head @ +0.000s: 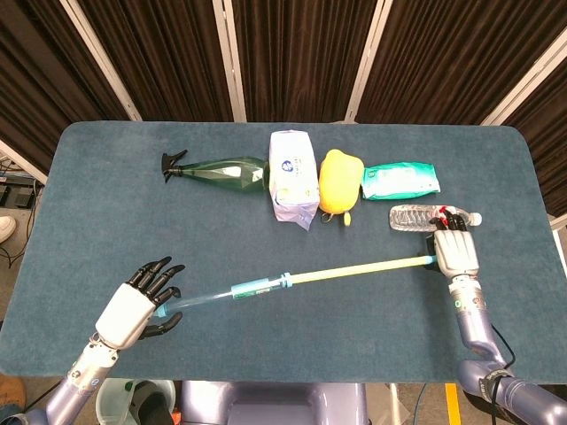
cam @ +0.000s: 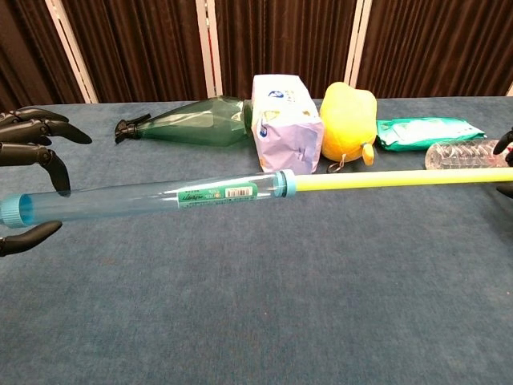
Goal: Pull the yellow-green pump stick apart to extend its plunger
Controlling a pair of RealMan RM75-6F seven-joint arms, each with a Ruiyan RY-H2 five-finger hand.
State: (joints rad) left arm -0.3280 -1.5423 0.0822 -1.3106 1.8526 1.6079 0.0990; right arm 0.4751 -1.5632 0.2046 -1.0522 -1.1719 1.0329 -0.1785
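The pump stick hangs above the table between my two hands. Its clear blue barrel (head: 221,294) (cam: 144,200) points left and its yellow-green plunger rod (head: 354,269) (cam: 385,178) runs right out of a blue collar (cam: 282,183). My left hand (head: 133,308) (cam: 32,152) holds the barrel's blue-capped end, fingers above and thumb below. At the far end of the rod, my right hand (head: 452,252) grips the plunger's tip; the chest view shows only its fingertips (cam: 505,144) at the right edge.
Along the back of the blue table (head: 106,204) lie a green spray bottle (head: 221,170), a white-purple tissue pack (head: 293,177), a yellow soft object (head: 341,181) and a green wipes pack (head: 400,180). A clear water bottle (head: 430,217) lies just behind my right hand.
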